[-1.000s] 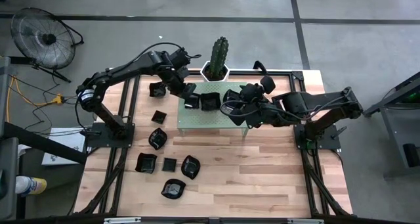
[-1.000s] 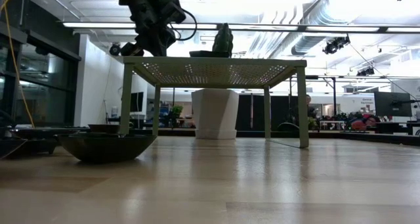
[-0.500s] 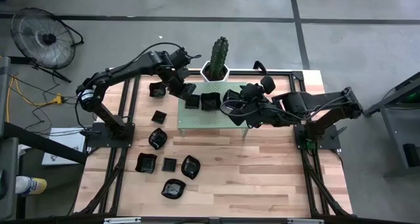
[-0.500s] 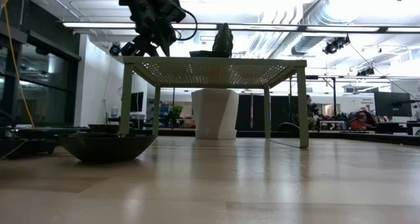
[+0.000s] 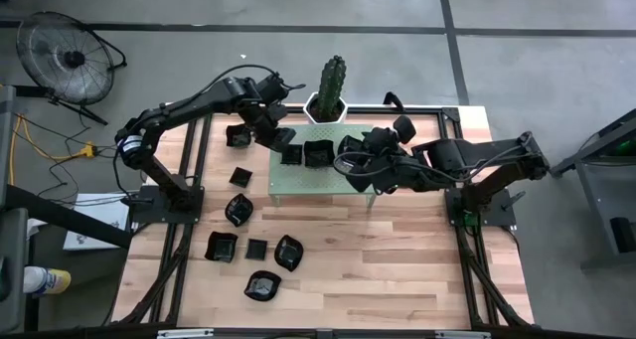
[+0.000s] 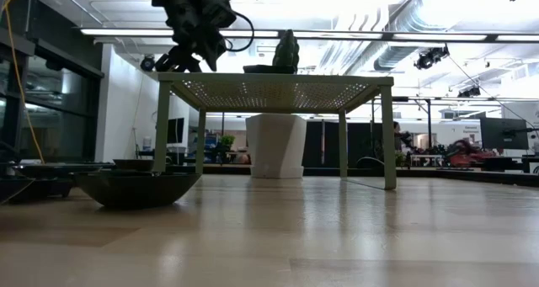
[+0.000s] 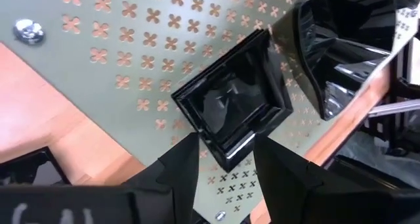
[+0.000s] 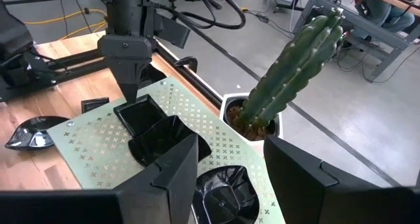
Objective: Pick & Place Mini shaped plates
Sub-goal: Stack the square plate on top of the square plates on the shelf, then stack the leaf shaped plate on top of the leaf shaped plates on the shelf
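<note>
A small square black plate (image 7: 233, 102) lies flat on the left end of the pale green perforated stand (image 5: 323, 180). My left gripper (image 7: 225, 145) hangs open just above it, a finger on either side of its near corner; I see no touch. In the high view this gripper (image 5: 281, 138) slants down at the plate (image 5: 290, 152). A wavy-edged plate (image 8: 170, 138) sits beside the square one. My right gripper (image 8: 230, 145) is open over the stand's right part, above another black plate (image 8: 223, 191). Several more plates (image 5: 238, 210) lie on the wooden table.
A cactus in a white pot (image 5: 328, 90) stands just behind the stand. Loose plates are scattered over the table's left half, one (image 5: 262, 285) nearest the front edge. A round bowl-like plate (image 6: 135, 186) shows in the low view. A fan (image 5: 65, 51) stands off the table.
My left gripper has opened and let go of the square plate, which now lies flat on the stand's left end. The arm itself has stayed where it was.
</note>
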You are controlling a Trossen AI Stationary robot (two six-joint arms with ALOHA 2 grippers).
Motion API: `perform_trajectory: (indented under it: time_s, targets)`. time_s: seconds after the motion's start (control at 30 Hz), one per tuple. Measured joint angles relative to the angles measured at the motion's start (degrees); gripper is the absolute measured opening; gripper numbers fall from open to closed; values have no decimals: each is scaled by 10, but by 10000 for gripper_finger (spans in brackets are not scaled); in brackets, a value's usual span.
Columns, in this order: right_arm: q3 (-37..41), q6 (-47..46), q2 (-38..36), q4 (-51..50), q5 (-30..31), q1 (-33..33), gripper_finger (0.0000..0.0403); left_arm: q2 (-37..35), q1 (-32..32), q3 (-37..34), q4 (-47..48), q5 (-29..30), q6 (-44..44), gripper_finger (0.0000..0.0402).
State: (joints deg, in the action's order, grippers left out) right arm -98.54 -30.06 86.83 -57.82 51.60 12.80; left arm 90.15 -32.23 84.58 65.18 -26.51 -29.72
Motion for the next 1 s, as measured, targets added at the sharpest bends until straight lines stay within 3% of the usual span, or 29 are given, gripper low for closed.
perform_trajectory:
  time_s: [0.3, 0.43, 0.73, 1.0]
  targets:
    - [0, -10, 0, -3, -25, 0, 170, -1, 0, 0, 26, 25, 44, 143]
    - [0, -11, 0, -3, -25, 5, 170, -25, 0, 0, 41, 68, 91, 143]
    - [0, -49, 0, -27, -61, 16, 170, -132, 26, 0, 98, 248, 214, 143]
    - [0, -168, 0, -78, -111, 48, 169, -231, 168, 0, 100, 404, 232, 143]
